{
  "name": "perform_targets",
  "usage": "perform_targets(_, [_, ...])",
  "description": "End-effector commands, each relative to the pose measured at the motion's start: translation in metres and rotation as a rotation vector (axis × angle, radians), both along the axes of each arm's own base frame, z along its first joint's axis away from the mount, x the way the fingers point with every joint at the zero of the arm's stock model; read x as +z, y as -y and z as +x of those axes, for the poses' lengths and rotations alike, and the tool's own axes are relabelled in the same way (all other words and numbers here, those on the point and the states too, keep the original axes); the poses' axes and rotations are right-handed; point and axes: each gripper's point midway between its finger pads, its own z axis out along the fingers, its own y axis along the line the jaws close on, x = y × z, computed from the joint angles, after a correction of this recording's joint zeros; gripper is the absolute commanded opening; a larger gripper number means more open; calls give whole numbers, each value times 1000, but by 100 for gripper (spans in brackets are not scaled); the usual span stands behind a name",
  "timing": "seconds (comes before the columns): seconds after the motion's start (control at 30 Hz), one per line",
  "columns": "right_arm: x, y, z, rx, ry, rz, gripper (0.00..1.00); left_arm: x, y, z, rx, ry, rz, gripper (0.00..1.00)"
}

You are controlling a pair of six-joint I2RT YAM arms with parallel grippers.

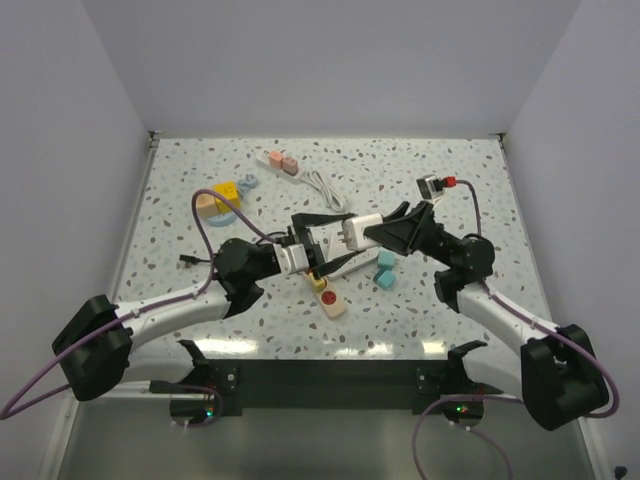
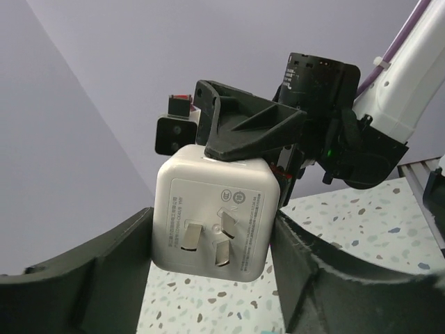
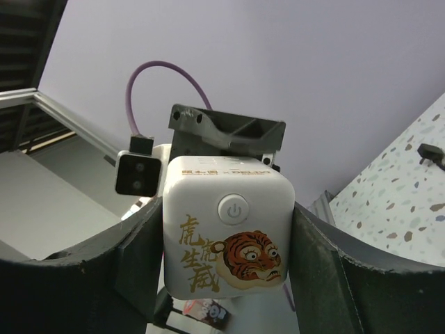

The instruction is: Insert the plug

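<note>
Far left on desk (image 1: 400,165): yellow and orange blocks (image 1: 218,198). Left hand (image 1: 335,248) letting go of white three-prong plug cube (image 1: 360,232), raised above desk. Cream power strip (image 1: 328,296) with red button lies below, apart from cube. Left wrist view: prongs face camera, fine print around them illegible. Right hand (image 1: 383,232) closed on same cube from opposite side. Right wrist view: power-symbol button, gold Chinese calligraphy, tiger face; small top line unreadable. Teal blocks (image 1: 385,270) beneath right hand.
</note>
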Motion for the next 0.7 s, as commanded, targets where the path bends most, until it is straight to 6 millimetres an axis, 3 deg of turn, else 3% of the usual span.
perform_targets(0.0, [43, 6, -22, -22, 339, 98, 0, -5, -15, 26, 136, -58, -6, 79])
perform_targets(0.3, [35, -2, 5, -65, 361, 53, 0, -37, -28, 37, 195, -119, 86, 98])
perform_targets(0.43, [21, 5, 28, -177, 356, -56, 0, -50, -44, 45, 263, -160, 85, 100])
perform_targets(0.47, [24, 8, 26, -210, 385, -80, 0, -53, -49, 46, 277, -176, 82, 100])
perform_targets(0.5, [5, 9, 44, -283, 353, -180, 0, -61, -53, 46, 291, -194, 87, 100])
perform_targets(0.57, [-5, 14, 57, -374, 355, -289, 0, -63, -65, 50, 346, -232, 73, 100])
perform_targets(0.6, [-20, 24, 65, -464, 350, -401, 0, -74, -70, 52, 370, -265, 89, 100])
perform_targets(0.67, [-30, 37, 73, -554, 346, -496, 0, -76, -81, 58, 427, -319, 73, 100])
